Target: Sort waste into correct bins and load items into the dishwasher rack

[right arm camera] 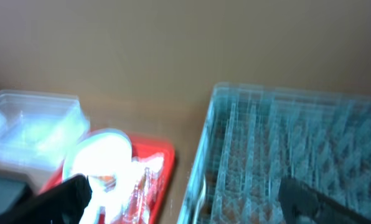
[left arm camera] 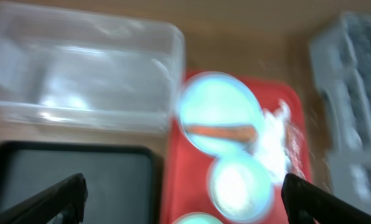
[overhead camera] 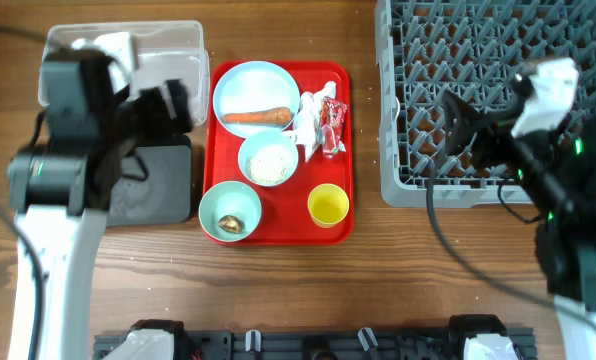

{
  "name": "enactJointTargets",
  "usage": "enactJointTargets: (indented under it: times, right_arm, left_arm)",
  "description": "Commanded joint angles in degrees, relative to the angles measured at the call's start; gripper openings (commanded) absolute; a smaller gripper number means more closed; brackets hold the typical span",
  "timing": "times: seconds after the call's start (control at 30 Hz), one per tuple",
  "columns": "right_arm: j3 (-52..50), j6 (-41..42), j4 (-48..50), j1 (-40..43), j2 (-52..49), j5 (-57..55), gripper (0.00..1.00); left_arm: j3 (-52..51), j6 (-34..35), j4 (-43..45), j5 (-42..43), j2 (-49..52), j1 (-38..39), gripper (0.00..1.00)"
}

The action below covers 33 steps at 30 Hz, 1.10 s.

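Left pincer (left arm camera: pixel 182 186) fills the bottom of the left wrist view. Its dark fingers are spread wide and released, holding nothing. From overhead it hangs where the clear box (overhead camera: pixel 168 48) meets the black tray (overhead camera: pixel 158 190).

Right pincer (right arm camera: pixel 182 186) is also spread wide and empty. It sits above the middle of the dishwasher rack (overhead camera: pixel 458 60).

- **Rack:** grey plastic, square, with a grid of upright pegs. It lies at 3 o'clock from the red tray (overhead camera: pixel 283 215), and nothing is loaded on the visible part.
- **Clear box:** thin see-through plastic, rectangular with rounded corners, at 10 o'clock from the red tray. Its contents are hard to tell.
- **Black tray:** shallow, matte, rectangular, at 9 o'clock and just beside the red tray.
- **Red tray:** flat, glossy, rectangular, lying on the brown wood-grain surface (overhead camera: pixel 378 290).

On the red tray:
- **11 o'clock:** round pale blue plate (overhead camera: pixel 253 85) with a tapered orange carrot (overhead camera: pixel 256 118) lying across it.
- **Centre:** white-blue bowl (overhead camera: pixel 243 160) holding white rice grains (overhead camera: pixel 270 165).
- **7 o'clock:** pale green bowl (overhead camera: pixel 210 205) with a small brown scrap (overhead camera: pixel 231 224) inside.
- **5 o'clock:** small yellow cup (overhead camera: pixel 328 205), upright.
- **2 o'clock:** crumpled wrappers (overhead camera: pixel 323 118), white and red-printed, touching the plate's rim.

Both wrist views are blurred.
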<state>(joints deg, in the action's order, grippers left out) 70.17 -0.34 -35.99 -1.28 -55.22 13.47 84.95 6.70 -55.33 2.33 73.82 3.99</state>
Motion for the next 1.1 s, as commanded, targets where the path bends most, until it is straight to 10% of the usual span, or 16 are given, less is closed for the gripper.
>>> enactJointTargets:
  times: [0.0, 0.53, 0.7, 0.9, 1.07]
  right_arm:
    - [6.16, -1.60, -7.08, 0.24, -8.13, 0.87, 1.00]
    - [6.16, 8.00, -12.81, 0.24, -22.64, 1.62, 1.00]
    - [6.16, 8.00, -13.84, 0.24, -22.69, 1.60, 1.00]
    - [6.16, 7.98, -13.81, 0.24, -22.69, 1.62, 1.00]
    - [6.16, 8.00, -13.75, 0.24, -22.69, 1.60, 0.99]
  left_arm:
    - [3.58, -0.48, -3.85, 5.14, 8.68, 8.09, 1.00]
    - [-1.53, 6.73, -16.87, 14.19, 30.84, 17.33, 0.99]
    - [-11.72, 10.49, -8.04, 11.80, 30.84, 19.37, 0.67]
    - [-19.56, 10.58, -1.97, 9.33, 30.84, 20.28, 0.59]
    - [-20.57, 10.56, 0.70, 8.96, 30.86, 20.28, 0.06]
